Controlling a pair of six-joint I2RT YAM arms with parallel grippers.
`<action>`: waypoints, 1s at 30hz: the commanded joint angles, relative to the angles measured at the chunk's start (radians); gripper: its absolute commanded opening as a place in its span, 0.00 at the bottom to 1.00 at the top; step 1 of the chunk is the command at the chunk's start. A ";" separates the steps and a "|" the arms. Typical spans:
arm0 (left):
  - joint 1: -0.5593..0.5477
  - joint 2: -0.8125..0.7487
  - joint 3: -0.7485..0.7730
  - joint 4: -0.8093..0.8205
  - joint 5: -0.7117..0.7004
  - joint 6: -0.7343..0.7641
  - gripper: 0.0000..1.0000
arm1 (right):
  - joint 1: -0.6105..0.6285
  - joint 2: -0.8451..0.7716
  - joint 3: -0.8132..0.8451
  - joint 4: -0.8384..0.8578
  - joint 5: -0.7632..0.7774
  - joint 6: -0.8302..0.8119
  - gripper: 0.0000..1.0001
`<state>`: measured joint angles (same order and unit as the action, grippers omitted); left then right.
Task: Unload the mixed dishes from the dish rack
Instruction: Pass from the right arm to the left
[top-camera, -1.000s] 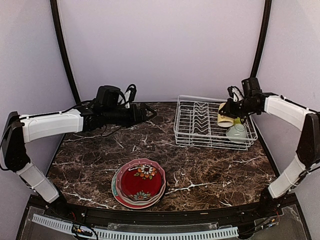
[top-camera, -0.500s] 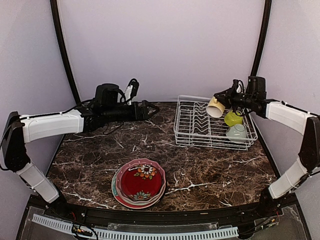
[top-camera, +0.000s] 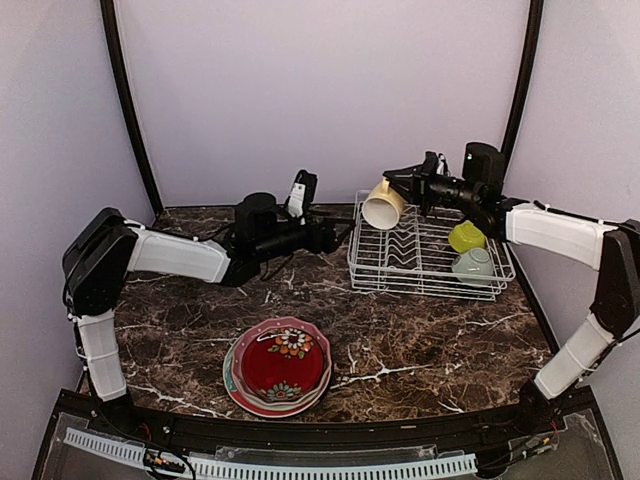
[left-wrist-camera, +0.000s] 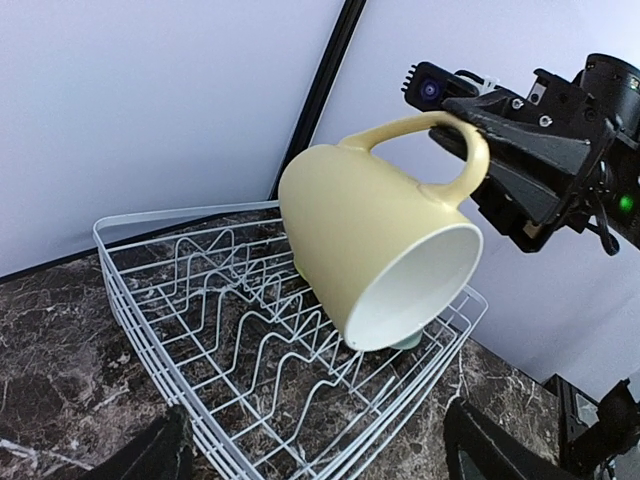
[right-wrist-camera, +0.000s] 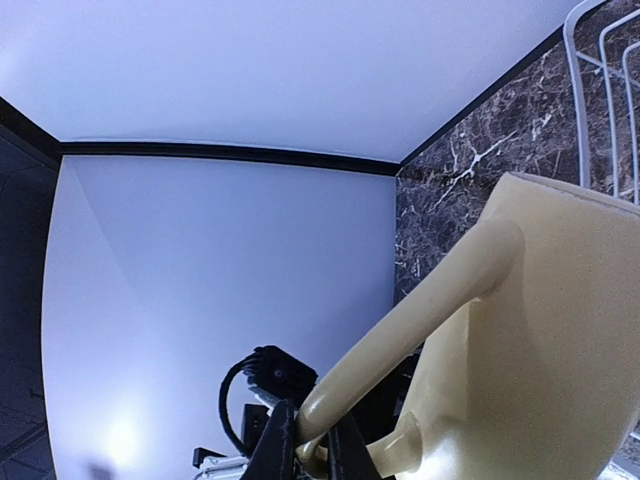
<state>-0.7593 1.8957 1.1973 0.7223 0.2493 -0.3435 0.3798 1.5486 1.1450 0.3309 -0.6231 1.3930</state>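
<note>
My right gripper (top-camera: 406, 183) is shut on the handle of the pale yellow mug (top-camera: 382, 205), which hangs tilted, mouth down and leftward, above the left end of the white wire dish rack (top-camera: 422, 291). In the right wrist view the fingers pinch the handle of the mug (right-wrist-camera: 545, 350) at the gripper (right-wrist-camera: 312, 452). My left gripper (top-camera: 335, 238) is open just left of the rack, below the mug (left-wrist-camera: 365, 245), with nothing between its fingers (left-wrist-camera: 158, 455). A lime-green bowl (top-camera: 466, 237) and a pale blue cup (top-camera: 473, 264) sit in the rack's right end.
A stack of plates (top-camera: 279, 366), with a red flowered one on top, lies on the marble table near the front middle. The rack's upright prongs (left-wrist-camera: 250, 320) stand bare under the mug. Black frame posts rise at the back corners.
The right arm has lifted the yellow mug out of the rack and carried it up and left. The left arm has swung right, up to the rack's left side.
</note>
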 joint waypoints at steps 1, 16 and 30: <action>-0.017 0.063 0.042 0.233 -0.024 -0.004 0.83 | 0.047 -0.015 0.072 0.182 0.063 0.065 0.00; -0.052 0.238 0.231 0.303 -0.190 -0.137 0.69 | 0.087 -0.033 0.042 0.229 0.108 0.086 0.00; -0.073 0.342 0.385 0.274 -0.237 -0.139 0.46 | 0.088 -0.067 -0.017 0.277 0.102 0.117 0.00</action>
<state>-0.8207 2.2280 1.5429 0.9867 0.0357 -0.4808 0.4583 1.5433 1.1481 0.4641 -0.5228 1.5002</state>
